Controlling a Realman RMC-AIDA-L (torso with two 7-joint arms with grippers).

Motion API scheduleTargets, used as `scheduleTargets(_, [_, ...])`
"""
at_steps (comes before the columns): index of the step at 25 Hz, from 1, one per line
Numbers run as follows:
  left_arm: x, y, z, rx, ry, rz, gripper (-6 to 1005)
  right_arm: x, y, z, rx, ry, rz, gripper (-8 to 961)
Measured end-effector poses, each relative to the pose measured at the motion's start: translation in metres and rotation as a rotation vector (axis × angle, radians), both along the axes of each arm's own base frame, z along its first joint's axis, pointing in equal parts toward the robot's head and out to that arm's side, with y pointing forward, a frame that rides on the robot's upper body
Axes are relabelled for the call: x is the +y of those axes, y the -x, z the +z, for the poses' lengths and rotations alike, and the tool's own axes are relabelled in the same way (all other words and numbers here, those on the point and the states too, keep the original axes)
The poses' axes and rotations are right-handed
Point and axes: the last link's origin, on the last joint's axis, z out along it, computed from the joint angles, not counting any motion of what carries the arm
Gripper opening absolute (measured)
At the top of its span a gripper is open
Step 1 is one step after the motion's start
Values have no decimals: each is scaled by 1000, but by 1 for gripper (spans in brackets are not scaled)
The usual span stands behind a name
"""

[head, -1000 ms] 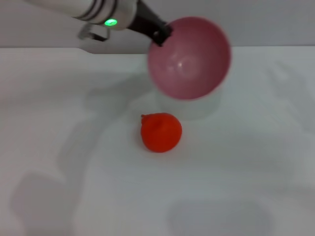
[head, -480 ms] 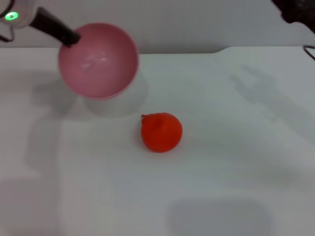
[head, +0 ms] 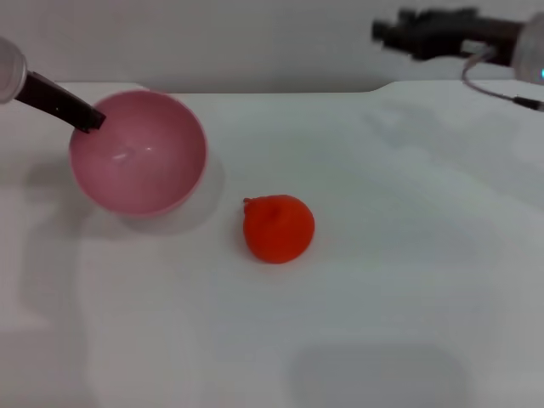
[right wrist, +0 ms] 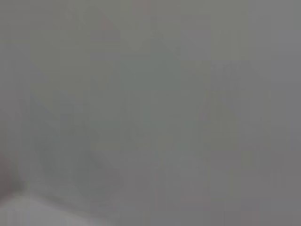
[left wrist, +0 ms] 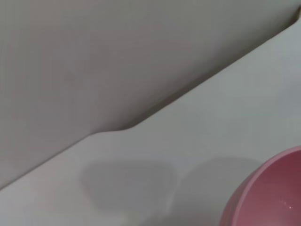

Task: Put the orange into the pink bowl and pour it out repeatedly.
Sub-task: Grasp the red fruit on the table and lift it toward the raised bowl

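From the head view, the left gripper point(head: 85, 121) had its dark fingers clamped on the rim of the glossy, round pink plastic bowl point(head: 140, 157), empty and tilted above the white bench point(head: 382, 280). The small lumpy red-orange orange point(head: 279, 228) lay on the bench just beside the bowl. The right gripper point(head: 393, 34) hovered at the far edge; whether its fingers were parted or closed I cannot tell

The left wrist view showed only a pink bowl point(left wrist: 270, 193) edge and bench point(left wrist: 197, 122). The right wrist view showed nothing recognisable. No writing appeared

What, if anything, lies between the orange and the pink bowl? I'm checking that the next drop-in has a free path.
Nothing visible. The orange lies alone on the white table, with only bare tabletop between it and the pink bowl, which the left gripper holds by the rim to its left.
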Motion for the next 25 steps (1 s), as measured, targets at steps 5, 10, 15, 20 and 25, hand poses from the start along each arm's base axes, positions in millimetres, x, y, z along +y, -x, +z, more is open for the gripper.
scheduleTargets(5, [-2,-1,-8,-1,15,-4,42,15,22,-31,-233,220,-69,507])
scheduleTargets(10, [-1,-3,-9,0,16,-10,42,-1,51,-54,-411,470,22,510])
scheduleTargets(15, [1,-4,-9,0,7,-17,42,-21,76,-57,-430,589,98,513])
scheduleTargets(20, [3,-4,-4,-2,-17,-18,42,-31,79,-66,-471,646,106,545])
scheduleTargets(25, [5,-6,-3,0,-20,-21,42,-32,65,-87,-576,621,64,690])
